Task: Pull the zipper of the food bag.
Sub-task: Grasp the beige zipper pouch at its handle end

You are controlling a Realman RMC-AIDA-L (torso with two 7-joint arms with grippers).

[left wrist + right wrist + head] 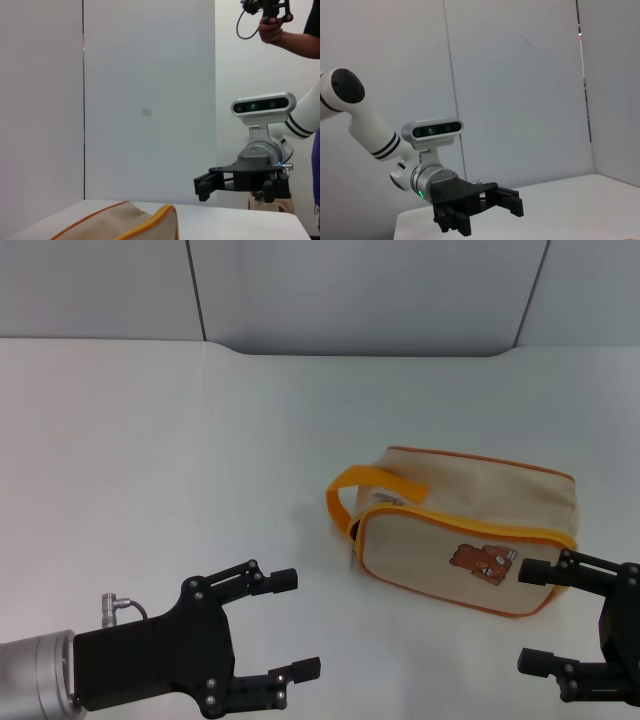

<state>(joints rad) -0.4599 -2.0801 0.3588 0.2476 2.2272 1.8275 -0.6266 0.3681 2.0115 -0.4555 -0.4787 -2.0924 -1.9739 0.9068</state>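
The left gripper (290,625), fingers spread, has bare white table (180,440) ahead of it and to both sides, so the way toward the food bag (465,530) is unblocked up to the orange strap handle (375,490), which arches off the bag's near end. The right gripper (535,617), also spread, sits just beside the bag's bear-printed face, which walls off the room ahead of its upper finger. Beyond the bag, the table runs clear to the grey wall (380,290).
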